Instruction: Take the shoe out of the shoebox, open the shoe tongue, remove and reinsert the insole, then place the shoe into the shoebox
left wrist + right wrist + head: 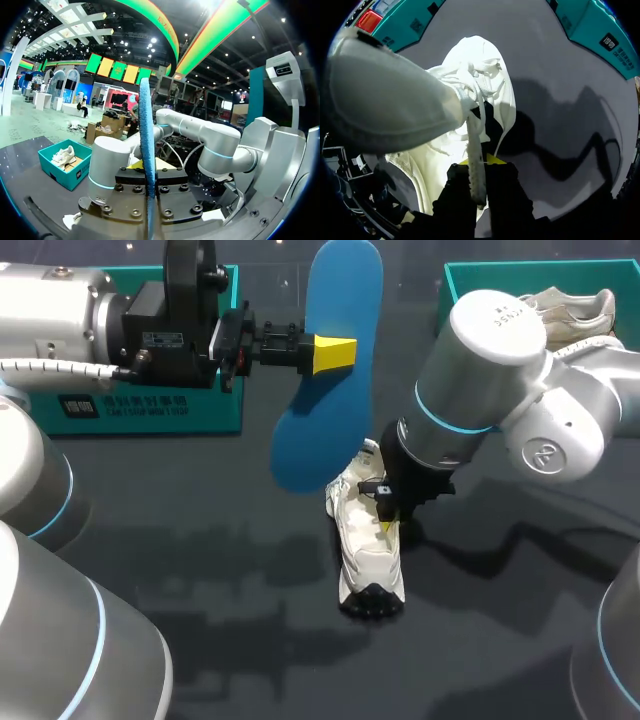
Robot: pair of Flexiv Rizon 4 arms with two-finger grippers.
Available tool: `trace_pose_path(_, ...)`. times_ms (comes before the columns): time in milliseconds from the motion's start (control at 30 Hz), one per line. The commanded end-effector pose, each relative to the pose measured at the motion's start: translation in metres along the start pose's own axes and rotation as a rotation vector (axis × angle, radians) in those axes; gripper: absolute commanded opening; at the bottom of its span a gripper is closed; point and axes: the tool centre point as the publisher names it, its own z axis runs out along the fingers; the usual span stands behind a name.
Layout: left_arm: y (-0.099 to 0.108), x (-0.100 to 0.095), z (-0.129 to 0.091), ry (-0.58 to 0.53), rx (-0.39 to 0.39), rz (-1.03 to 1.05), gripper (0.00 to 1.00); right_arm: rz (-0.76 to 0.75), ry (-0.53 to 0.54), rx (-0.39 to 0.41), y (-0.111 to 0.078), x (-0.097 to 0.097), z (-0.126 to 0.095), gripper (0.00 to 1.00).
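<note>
Head view: left gripper (338, 353) is closed on the blue insole (335, 400), pinched about mid-length. The insole is in the air, long axis near upright, and its lower end hangs well above the level of the shoe (372, 565). The shoe is white and lies on the table (200, 570) near the middle. Right gripper (388, 523) is down on the shoe's middle, with its fingers mostly hidden by the wrist. The teal left box (140, 415) sits behind the left arm. The right box (470, 285) holds a spare shoe (570, 310).

Left wrist view: insole (146, 150) is seen edge-on, standing straight up between the two fingers. Both fingers press on it, so the left gripper (148, 202) has a firm grip. Right box (70, 175) and spare shoe (64, 156) are well off to the side.

Right wrist view: right gripper (478, 165) is nearly closed, clamped on a thin white strip of the shoe (485, 85) upper. Tongue or collar edge, cannot tell which. A white blurred bulk sits close to the lens, probably part of the shoe, unclear.

Judgement: the insole is out and reinsertion comes next. The right grip likely pins the shoe and pulls its mouth open. The insole is held high and clear so it can be tipped in end-first. Risk: the insole bends or catches on the laces.
</note>
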Motion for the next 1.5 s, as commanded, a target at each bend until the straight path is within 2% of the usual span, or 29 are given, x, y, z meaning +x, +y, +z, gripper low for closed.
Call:
trace_pose_path(33,0.001,0.001,0.000,-0.001,0.000,0.000,0.00,0.008,0.016,0.002,-0.002,-0.002,0.009,0.00)
trace_pose_path(333,0.001,0.001,0.000,-0.001,0.000,0.000,0.00,0.015,0.024,0.003,-0.005,-0.003,0.014,0.00)
trace_pose_path(367,0.001,0.001,0.000,-0.001,0.000,0.000,0.00,0.015,0.025,0.004,-0.005,-0.003,0.014,0.24)
trace_pose_path(400,0.001,0.001,0.000,-0.001,0.000,0.000,0.00,0.016,0.031,0.006,-0.006,-0.003,0.014,0.93)
trace_pose_path(433,0.001,0.001,0.000,-0.001,0.000,0.000,0.00,0.018,0.040,0.006,-0.007,-0.002,0.012,1.00)
trace_pose_path(633,0.001,0.001,0.000,-0.001,0.000,0.000,0.00,0.037,0.087,0.006,-0.010,-0.001,-0.009,1.00)
trace_pose_path(833,0.001,0.001,0.000,-0.001,0.000,0.000,0.00,0.064,0.169,0.019,-0.011,-0.005,-0.055,1.00)
trace_pose_path(933,0.001,0.001,0.000,-0.001,0.000,0.000,0.00,0.076,0.228,0.034,-0.008,-0.010,-0.073,1.00)
trace_pose_path(1000,0.001,0.001,0.000,-0.001,0.000,0.000,0.00,0.084,0.305,0.045,-0.006,-0.014,-0.084,1.00)
trace_pose_path(1067,0.001,0.001,0.000,-0.001,0.000,0.000,0.00,0.091,0.318,0.062,-0.004,-0.017,-0.094,1.00)
trace_pose_path(1467,0.001,0.001,0.000,-0.001,0.000,0.000,0.00,0.091,0.318,0.062,-0.004,-0.017,-0.094,1.00)
trace_pose_path(1500,0.001,0.001,0.000,-0.001,0.000,0.000,0.00,0.077,0.391,0.064,-0.004,-0.016,-0.093,1.00)
